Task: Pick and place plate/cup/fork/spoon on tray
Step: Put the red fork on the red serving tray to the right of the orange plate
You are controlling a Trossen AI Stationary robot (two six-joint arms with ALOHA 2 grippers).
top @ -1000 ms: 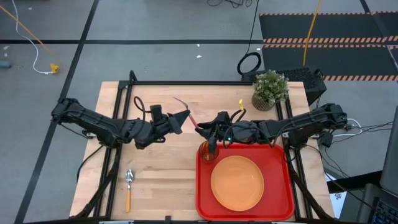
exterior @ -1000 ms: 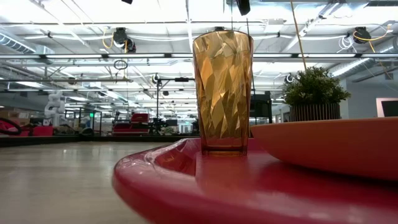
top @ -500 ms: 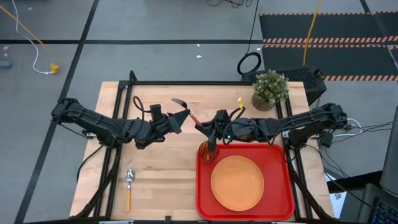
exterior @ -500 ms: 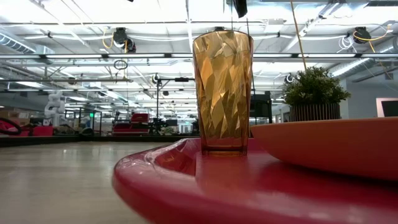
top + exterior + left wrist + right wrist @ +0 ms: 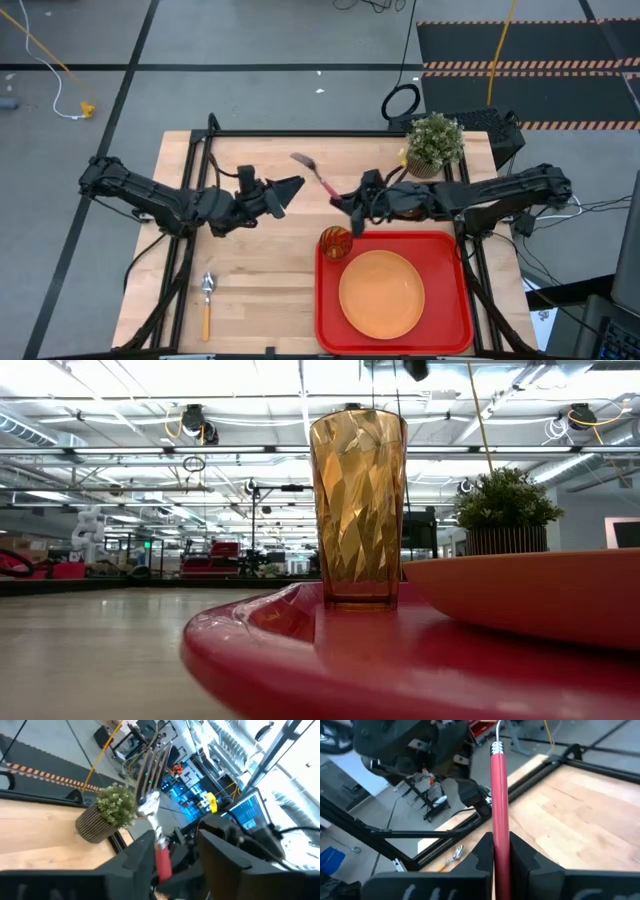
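The fork (image 5: 315,174), silver tines and pink-red handle, hangs in the air over the table's middle with my right gripper (image 5: 344,205) shut on it. My left gripper (image 5: 293,187) stands open just left of the fork; in its wrist view the fork (image 5: 161,855) shows between the spread fingers, apart from them. The amber cup (image 5: 335,242) stands upright in the red tray's (image 5: 452,250) far left corner. The orange plate (image 5: 381,293) lies flat on the tray. The spoon (image 5: 207,300) lies on the wood at the near left. My right gripper pinches the fork's pink-red handle (image 5: 499,827) between its two fingers (image 5: 521,851), near the handle's free end. The fingers come about level from the table's right and lie along the fork. The fork is clear of the table, its tines (image 5: 299,158) pointing toward the far left.
A potted green plant (image 5: 434,142) stands at the far right, close behind my right arm. A black frame (image 5: 300,133) runs along the table's far edge and down both sides. Bare wood lies between the spoon and the tray.
My left gripper has let go of the fork. My right gripper has taken the fork and carried it a little toward the right and far edge, away from the cup. The fork stays clear of the table.
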